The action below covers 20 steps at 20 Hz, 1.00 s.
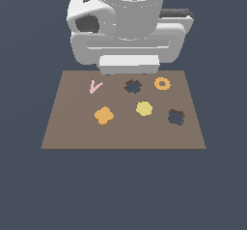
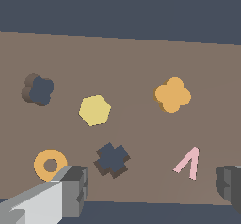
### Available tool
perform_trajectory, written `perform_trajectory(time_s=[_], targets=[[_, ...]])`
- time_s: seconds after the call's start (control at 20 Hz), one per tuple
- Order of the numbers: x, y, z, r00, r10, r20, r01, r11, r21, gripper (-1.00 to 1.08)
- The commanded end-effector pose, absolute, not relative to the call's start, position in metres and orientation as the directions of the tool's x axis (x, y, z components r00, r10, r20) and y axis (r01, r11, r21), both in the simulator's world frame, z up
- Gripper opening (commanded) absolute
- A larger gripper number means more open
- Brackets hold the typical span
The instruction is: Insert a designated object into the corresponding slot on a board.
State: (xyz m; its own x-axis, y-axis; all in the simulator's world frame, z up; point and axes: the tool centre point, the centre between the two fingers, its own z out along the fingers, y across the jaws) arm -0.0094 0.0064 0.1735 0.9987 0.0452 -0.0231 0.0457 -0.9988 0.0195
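The orange clover piece (image 1: 103,115) (image 2: 172,94) lies flat on the brown board (image 1: 72,135) (image 2: 136,53), towards the exterior view's left. The four-lobed dark slot (image 1: 176,117) (image 2: 38,90) is on the board's opposite side, towards the exterior view's right, and has nothing in it. My gripper (image 2: 153,190) hangs above the board's far edge, well clear of the piece. It is open: its two fingers (image 2: 73,190) stand wide apart with nothing between them. In the exterior view only the white hand (image 1: 129,64) shows, and the fingertips are hidden.
A yellow roundish disc (image 1: 144,108) (image 2: 95,110) sits between piece and slot. Near the far edge are a jagged cross-shaped cutout (image 1: 132,86) (image 2: 112,159), an orange ring (image 1: 162,83) (image 2: 50,164) and a pink V-shaped piece (image 1: 95,86) (image 2: 189,162).
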Motion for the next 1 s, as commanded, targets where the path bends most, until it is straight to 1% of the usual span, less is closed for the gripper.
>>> perform_trajectory(time_s=[0.0, 0.5, 0.95], targets=[[-0.009, 0.006, 0.173, 0.999, 0.045, -0.023, 0.046, -0.999, 0.02, 1.0], [-0.006, -0.002, 0.162, 0.995, 0.1, -0.021, 0.101, -0.995, 0.017, 1.0], [0.004, -0.021, 0.132, 0.969, 0.246, -0.016, 0.246, -0.969, 0.011, 1.0]])
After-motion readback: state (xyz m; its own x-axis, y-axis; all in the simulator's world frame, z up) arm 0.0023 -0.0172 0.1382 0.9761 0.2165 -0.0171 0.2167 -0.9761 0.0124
